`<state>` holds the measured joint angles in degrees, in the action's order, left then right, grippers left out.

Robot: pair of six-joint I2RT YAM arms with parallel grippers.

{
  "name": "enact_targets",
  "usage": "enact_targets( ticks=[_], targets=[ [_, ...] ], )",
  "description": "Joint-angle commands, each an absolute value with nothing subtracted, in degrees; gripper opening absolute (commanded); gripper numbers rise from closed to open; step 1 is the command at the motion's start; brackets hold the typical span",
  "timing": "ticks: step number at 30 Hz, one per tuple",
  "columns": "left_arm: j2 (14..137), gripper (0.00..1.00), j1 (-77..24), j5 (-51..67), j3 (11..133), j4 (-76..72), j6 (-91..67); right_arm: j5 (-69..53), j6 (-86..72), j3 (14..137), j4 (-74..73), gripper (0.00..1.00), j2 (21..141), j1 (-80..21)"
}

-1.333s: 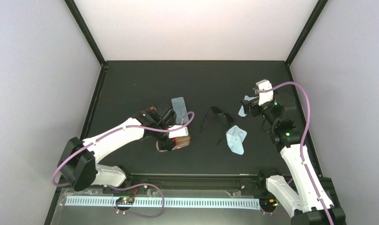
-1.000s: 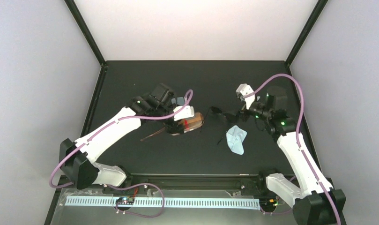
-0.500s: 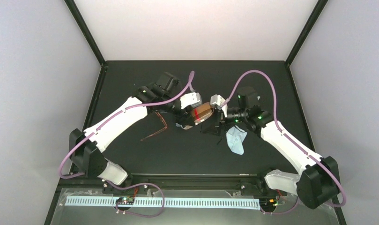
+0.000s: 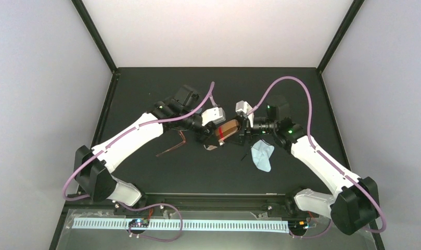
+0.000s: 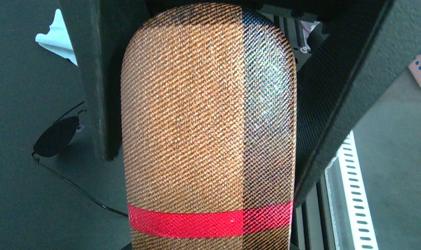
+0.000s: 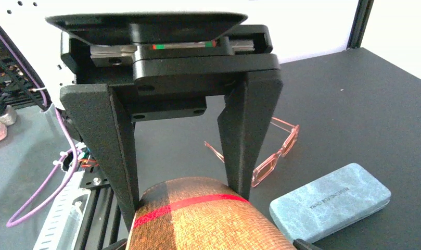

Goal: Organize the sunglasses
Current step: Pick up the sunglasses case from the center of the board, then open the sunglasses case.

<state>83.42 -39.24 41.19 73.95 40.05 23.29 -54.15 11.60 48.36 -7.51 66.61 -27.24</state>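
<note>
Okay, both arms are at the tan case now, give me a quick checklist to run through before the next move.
1. Left gripper clamped on tan case: ok.
2. Right gripper straddling the case's end: ok.
3. Right gripper's hold firm: cannot tell.
4. Case opened: not ok, no opening visible.
5. Reddish-brown sunglasses and black sunglasses stowed: not ok, both lie loose on the table.
</note>
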Motion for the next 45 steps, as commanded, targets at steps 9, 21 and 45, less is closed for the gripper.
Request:
enact_targets(
  ticks=[9,21,45],
  targets=[
    [80.11,0.14,-39.50,44.10,73.21,36.73,22.94,-58.41,15.32,47.51,-7.75,0.79,63.69,-26.08],
    [80.51,0.15,-39.59,44.64,73.03,36.74,23.55,-58.63,13.28,47.11,-6.26,0.60,63.36,-26.10],
    [77.90,0.14,-39.55,66.55,71.64,49.17,41.62,-52.38,49.50,44.98,-23.18,0.09,57.16,-26.10]
  ],
)
